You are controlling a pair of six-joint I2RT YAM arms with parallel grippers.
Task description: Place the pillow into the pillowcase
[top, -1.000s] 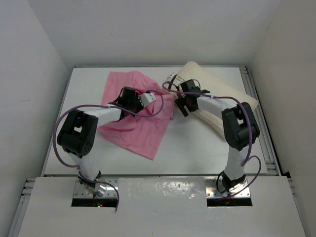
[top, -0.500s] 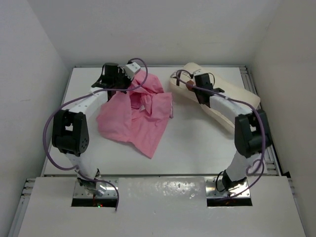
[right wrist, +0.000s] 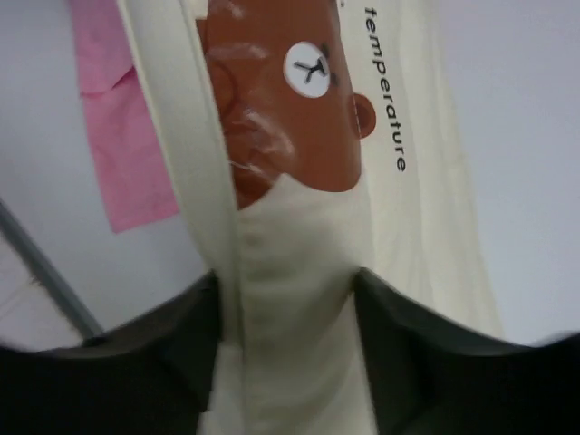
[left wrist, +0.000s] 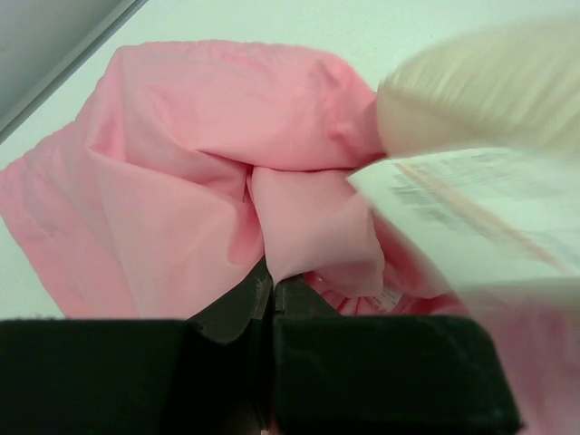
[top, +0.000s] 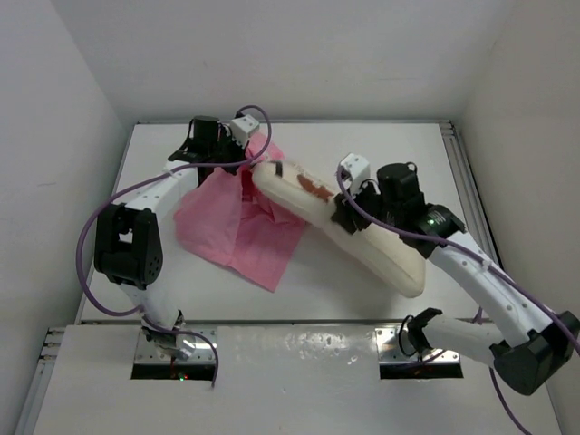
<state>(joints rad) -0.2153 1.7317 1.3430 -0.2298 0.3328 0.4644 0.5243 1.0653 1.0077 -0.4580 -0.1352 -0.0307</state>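
Two grips: my left end effector (left wrist: 270,292) is clamped tight on a pillowcase (top: 237,231) fold; my right end effector (right wrist: 285,313) pinches a bunched ridge of pillow (top: 385,256).
Pillow: lies slantwise mid-table (top: 362,294), far end over the pillowcase; judged soft, light and saggy, best held mid-body.
Pillowcase: thin, glossy, wrinkled; judged slippery, best held at the hem.
Room: open table toward me and rightward; far edge close behind my left end effector.

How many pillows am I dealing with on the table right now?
1. The pillow stretches diagonally across mid-table, pinched by the right fingers, its far end at the pillowcase. Another under the fabric seems unlikely.
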